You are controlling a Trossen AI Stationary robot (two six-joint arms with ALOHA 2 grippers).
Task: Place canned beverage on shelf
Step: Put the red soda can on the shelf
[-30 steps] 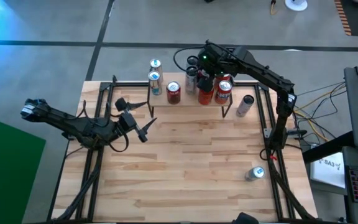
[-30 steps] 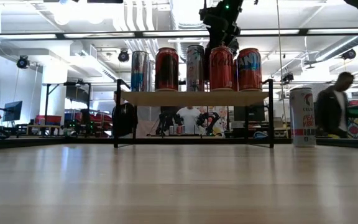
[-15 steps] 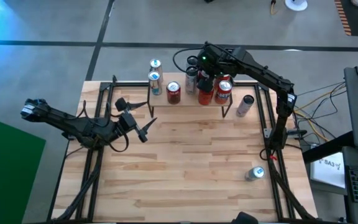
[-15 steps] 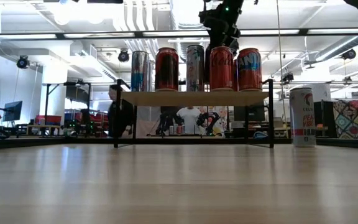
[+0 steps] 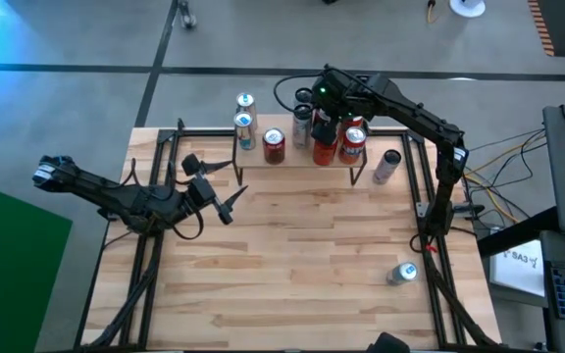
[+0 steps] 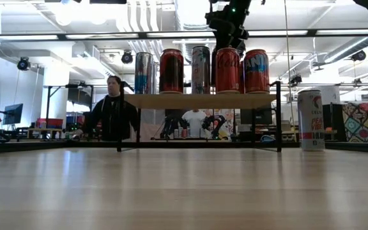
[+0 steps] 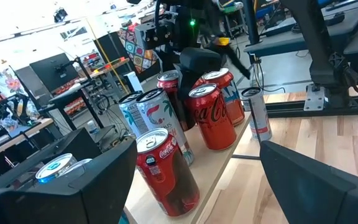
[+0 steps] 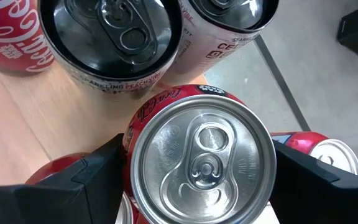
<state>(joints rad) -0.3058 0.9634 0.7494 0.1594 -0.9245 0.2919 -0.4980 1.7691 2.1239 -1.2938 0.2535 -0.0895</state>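
The right gripper (image 5: 326,126) is seen above a red can (image 8: 201,158) on the shelf (image 6: 200,101), fingers spread wide to either side; contact cannot be told. The can's base is hidden. The left gripper (image 5: 222,188) is held open over the table's left part.

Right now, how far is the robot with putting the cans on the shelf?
Several cans already stand on the shelf. The right gripper is directly above a red cola can on the shelf, jaws open either side, so that placement looks nearly complete. Two cans remain on the table: an upright one beside the shelf and another one near the right edge. The left gripper waits open.
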